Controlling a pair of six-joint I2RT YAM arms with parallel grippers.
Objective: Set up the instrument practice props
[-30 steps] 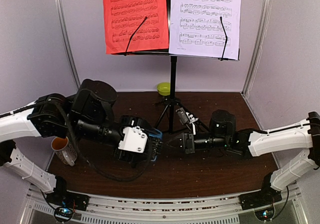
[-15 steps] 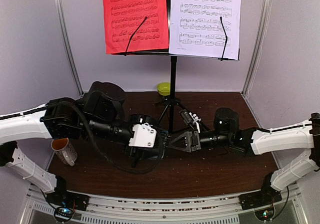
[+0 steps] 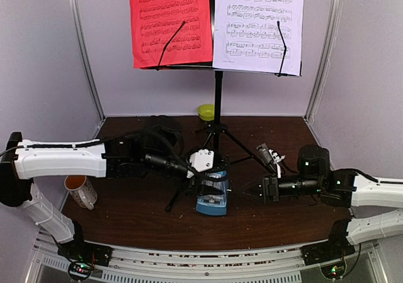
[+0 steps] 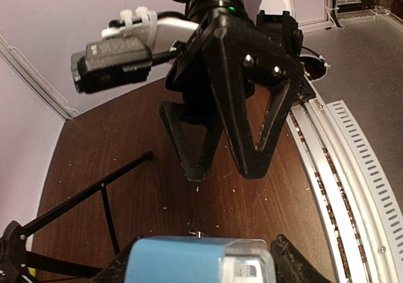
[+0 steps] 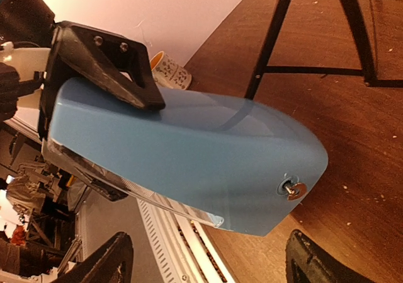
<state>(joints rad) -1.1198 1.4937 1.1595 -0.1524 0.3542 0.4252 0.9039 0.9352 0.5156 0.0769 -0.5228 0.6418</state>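
The blue metronome (image 3: 211, 196) with its clear cover is held in the air above the table in front of the black music stand (image 3: 218, 97). My left gripper (image 3: 213, 179) is shut on its upper part, with black fingers on both sides (image 5: 104, 62). In the left wrist view the metronome (image 4: 182, 261) fills the bottom edge. My right gripper (image 3: 257, 189) hangs open just to its right, not touching it; the metronome (image 5: 189, 147) lies ahead of its spread fingertips (image 5: 312, 258). A red music sheet (image 3: 170, 21) and a white music sheet (image 3: 258, 24) rest on the stand.
A white mug (image 3: 80, 190) with a yellow inside lies at the left near the table edge. A lime-green bowl (image 3: 206, 111) sits behind the stand's pole. The tripod legs (image 3: 242, 145) spread across the middle of the table. Walls close in the left, right and back.
My right gripper has opened and drawn back to the right. My left arm has stretched out to the right, and the metronome now shows tilted in the air in my left gripper.
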